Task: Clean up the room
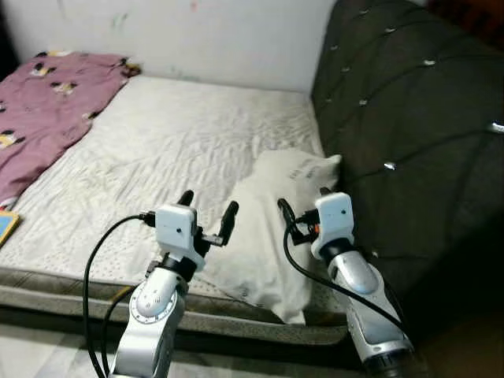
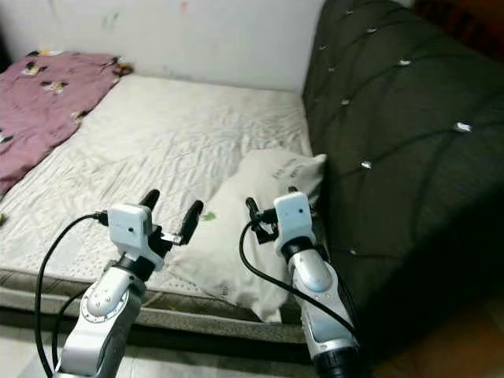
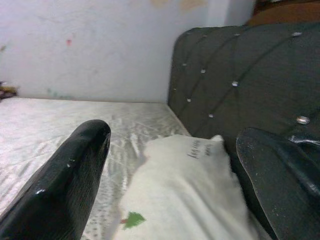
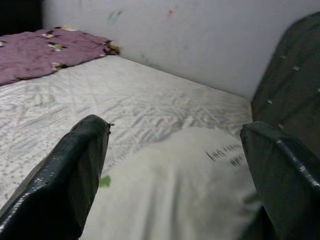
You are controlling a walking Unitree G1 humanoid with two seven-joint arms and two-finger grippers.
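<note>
A white pillow [image 1: 272, 236] with dark print lies on the bed's white sheet [image 1: 173, 134], against the dark headboard and reaching the front edge. My left gripper [image 1: 209, 205] hovers open just left of the pillow, over the bed's front edge. Just above the pillow's near part, my right gripper [image 1: 303, 199] is also open. In both wrist views the pillow [image 3: 185, 200] [image 4: 175, 190] lies between and beyond the spread black fingers [image 3: 65, 185] [image 4: 65, 175]. Nothing is held.
A purple patterned blanket [image 1: 39, 110] is bunched at the bed's far left. The dark tufted headboard [image 1: 409, 134] stands along the right side. A flat yellow and blue thing [image 1: 5, 225] lies at the left edge. The bed's frame edge [image 1: 71, 299] runs just below my arms.
</note>
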